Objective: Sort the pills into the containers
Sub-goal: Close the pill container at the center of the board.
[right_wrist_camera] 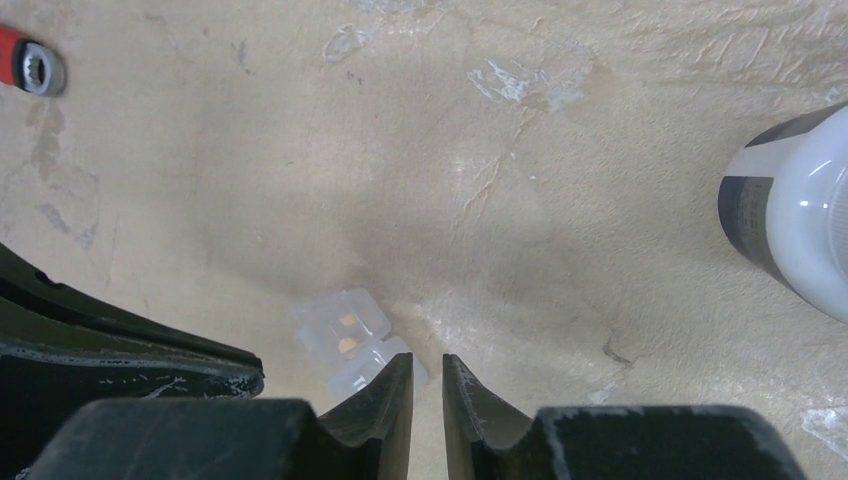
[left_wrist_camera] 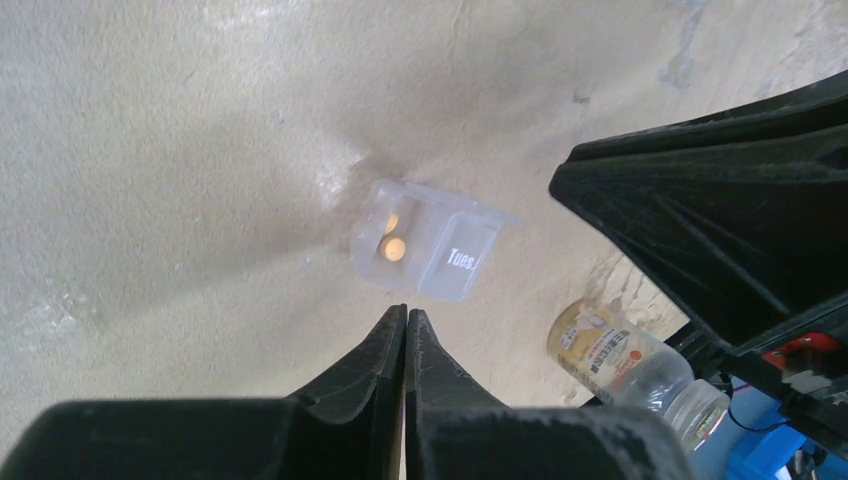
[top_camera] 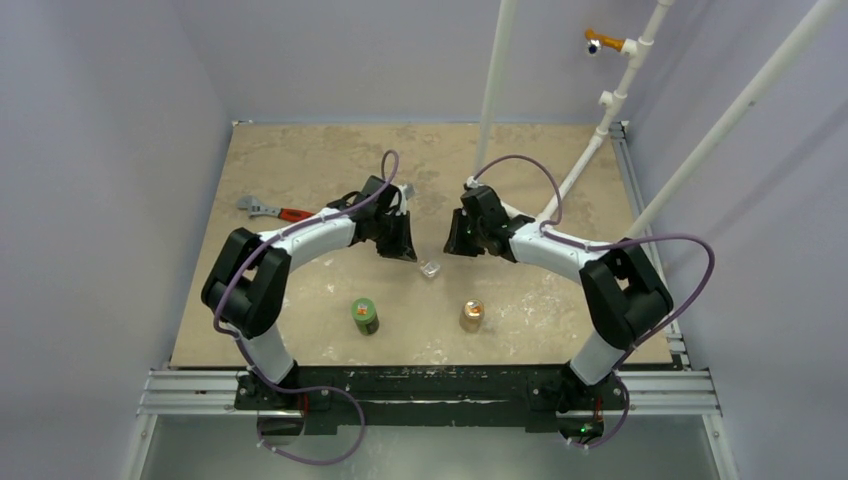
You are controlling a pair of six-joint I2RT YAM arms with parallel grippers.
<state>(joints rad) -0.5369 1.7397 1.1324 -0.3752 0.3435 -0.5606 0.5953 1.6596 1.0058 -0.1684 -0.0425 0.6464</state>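
Observation:
A small clear container [top_camera: 430, 269] lies on the table between my two grippers, its lid marked "Tues." folded open. Two small orange pills [left_wrist_camera: 393, 248] lie inside it; the right wrist view shows the same pills [right_wrist_camera: 346, 334] in the container [right_wrist_camera: 335, 318]. My left gripper [top_camera: 402, 247] hangs just behind and left of the container. In its own view the left gripper [left_wrist_camera: 405, 312] is shut, with nothing between the fingers. My right gripper [top_camera: 458, 243] hovers just behind and right. The right gripper [right_wrist_camera: 428, 362] has a narrow gap holding nothing, its left fingertip over the lid's edge.
A green bottle [top_camera: 365, 316] and a tan-orange bottle [top_camera: 472, 315] stand near the front of the table. A dark bottle with a white cap [right_wrist_camera: 795, 220] stands to the right of my right gripper. A red-handled wrench [top_camera: 270, 210] lies at the left.

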